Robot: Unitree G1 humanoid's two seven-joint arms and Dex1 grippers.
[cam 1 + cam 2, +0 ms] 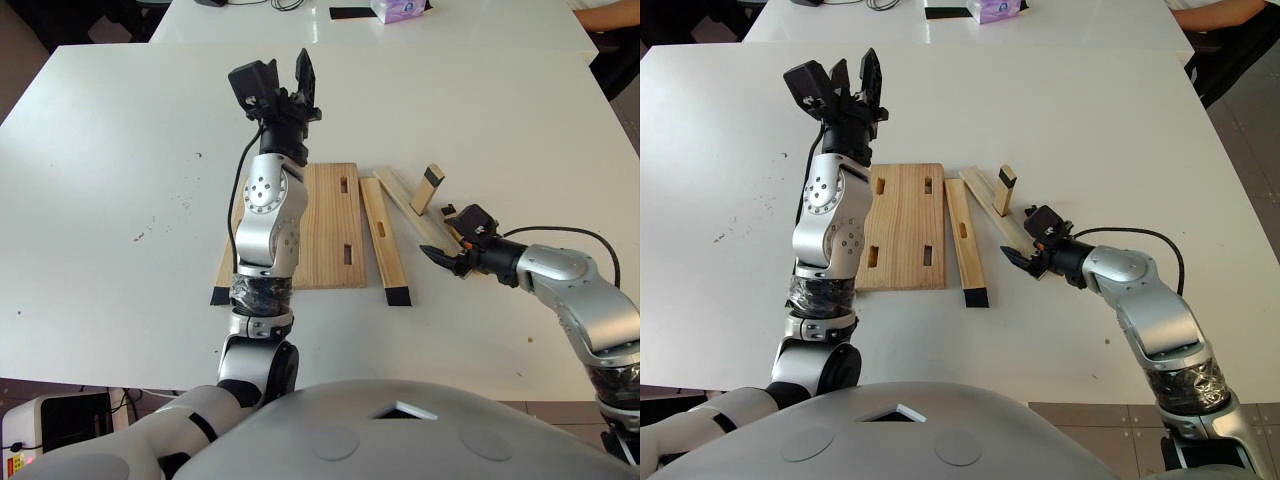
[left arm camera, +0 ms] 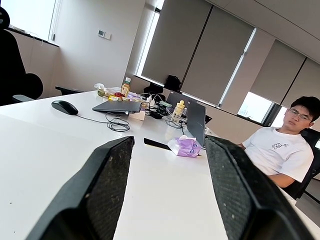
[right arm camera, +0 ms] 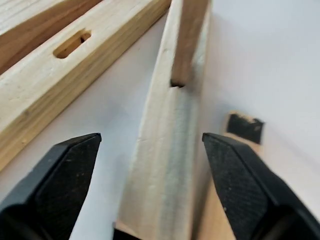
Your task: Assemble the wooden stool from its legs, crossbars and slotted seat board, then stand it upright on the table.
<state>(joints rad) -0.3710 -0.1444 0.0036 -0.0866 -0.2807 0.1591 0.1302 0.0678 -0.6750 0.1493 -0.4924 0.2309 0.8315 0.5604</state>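
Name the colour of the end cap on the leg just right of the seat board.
Black end cap; clearest in left eye view.

On the surface the seat board lies flat near the middle. One leg lies along its left edge, partly under the left arm. A slotted leg lies just beside the board's right edge, parallel to it. Farther right, a third leg lies at an angle, with a short crossbar standing tilted in its slot. This leg's near end sits between the spread fingers of the right gripper. The left gripper hangs above the surface, behind the board's far left corner. A tissue pack rests on another table behind.
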